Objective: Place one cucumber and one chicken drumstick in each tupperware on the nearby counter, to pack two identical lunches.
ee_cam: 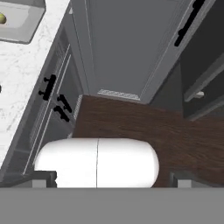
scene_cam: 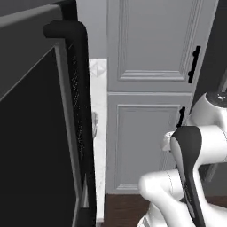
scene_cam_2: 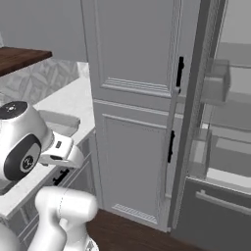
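We see the gripper [ee_cam: 112, 179] from the hand view, its two dark fingertips [ee_cam: 41, 178] standing far apart at the lower corners with nothing between them, so the jaws are spread wide and hold nothing. The hand looks down over a dark brown wooden floor [ee_cam: 144, 127] in front of a tall grey panelled cabinet [ee_cam: 127, 48] with black handles. To the left in that view runs the counter [ee_cam: 22, 74], white with faint grey veining, over grey cabinet fronts with black handles [ee_cam: 47, 86]. At the far left corner of that counter sits one grey tupperware [ee_cam: 19, 22], a shallow container with a flared rim, and a small yellowish-green thing [ee_cam: 2, 18] lies inside it at the picture's edge; we cannot tell what it is. In the right base view the counter [scene_cam_2: 63, 105] stretches away to the left of the tall cabinet [scene_cam_2: 137, 98], and a grey tupperware [scene_cam_2: 59, 121] rests on it just behind the white arm [scene_cam_2: 29, 147]. To the right of the cabinet an open refrigerator [scene_cam_2: 220, 147] shows grey shelves and door bins. In the left base view a dark appliance with a black bar handle stands near on the left, with the tall cabinet [scene_cam: 146, 88] beyond and the arm [scene_cam: 190, 168] at the lower right.
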Motion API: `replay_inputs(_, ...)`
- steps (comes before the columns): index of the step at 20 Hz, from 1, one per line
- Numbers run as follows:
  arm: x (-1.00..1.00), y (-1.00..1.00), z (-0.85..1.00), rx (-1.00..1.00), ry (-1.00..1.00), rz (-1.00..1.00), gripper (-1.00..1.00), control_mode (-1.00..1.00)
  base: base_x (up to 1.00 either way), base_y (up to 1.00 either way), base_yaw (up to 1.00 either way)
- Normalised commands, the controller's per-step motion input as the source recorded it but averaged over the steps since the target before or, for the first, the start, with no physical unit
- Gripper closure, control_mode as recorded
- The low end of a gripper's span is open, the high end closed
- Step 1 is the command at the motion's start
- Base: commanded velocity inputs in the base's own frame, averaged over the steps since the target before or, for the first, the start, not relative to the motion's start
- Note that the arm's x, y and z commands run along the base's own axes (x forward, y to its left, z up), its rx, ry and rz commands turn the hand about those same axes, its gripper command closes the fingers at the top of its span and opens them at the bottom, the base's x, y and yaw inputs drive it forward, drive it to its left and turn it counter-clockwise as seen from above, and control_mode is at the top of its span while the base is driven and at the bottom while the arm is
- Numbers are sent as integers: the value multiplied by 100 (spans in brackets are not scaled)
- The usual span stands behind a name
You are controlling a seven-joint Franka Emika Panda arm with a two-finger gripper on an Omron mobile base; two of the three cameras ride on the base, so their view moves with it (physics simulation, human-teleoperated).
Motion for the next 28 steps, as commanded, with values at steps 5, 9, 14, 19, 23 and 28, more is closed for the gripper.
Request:
replay_inputs(5,0,0,0,0,0,0,-100,100,-84,-37,-6)
replay_inputs(9,0,0,0,0,0,0,-100,100,-89,-66,-14)
replay_inputs(14,0,0,0,0,0,0,-100,100,-64,-80,-26)
replay_inputs(19,0,0,0,0,0,0,-100,100,-21,-88,-48)
replay_inputs(23,0,0,0,0,0,0,-100,100,15,-84,-52)
replay_inputs(28,0,0,0,0,0,0,-100,100,38,1,-10)
